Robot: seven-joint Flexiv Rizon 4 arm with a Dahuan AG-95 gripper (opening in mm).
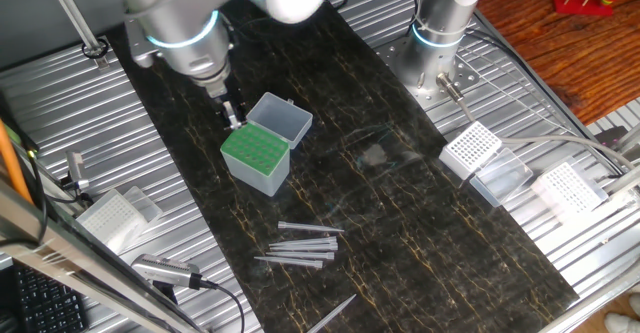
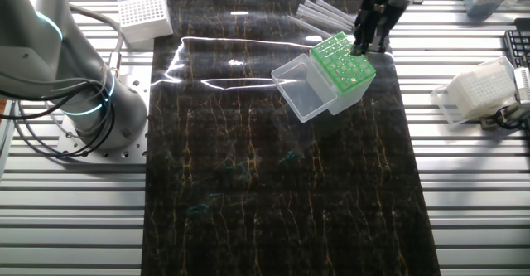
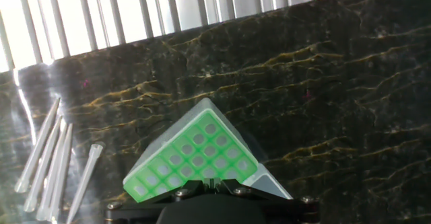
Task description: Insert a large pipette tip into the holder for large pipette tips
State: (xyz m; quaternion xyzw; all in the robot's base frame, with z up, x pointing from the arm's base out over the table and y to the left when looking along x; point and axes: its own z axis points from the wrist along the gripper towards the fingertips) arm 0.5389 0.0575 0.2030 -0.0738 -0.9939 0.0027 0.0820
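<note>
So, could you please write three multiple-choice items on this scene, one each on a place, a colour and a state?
1. Where is the gripper?
A. over the holder for large pipette tips
B. over the loose tips
C. beside a white rack

2. What colour is the holder's grid top?
A. white
B. green
C. red

3. How is the holder's clear lid?
A. shut
B. removed
C. hinged open

Answers:
1 A, both fixed views show the fingers at one edge of the grid.
2 B, the hand view shows bright green.
3 C, the lid hangs open beside the grid.
</note>
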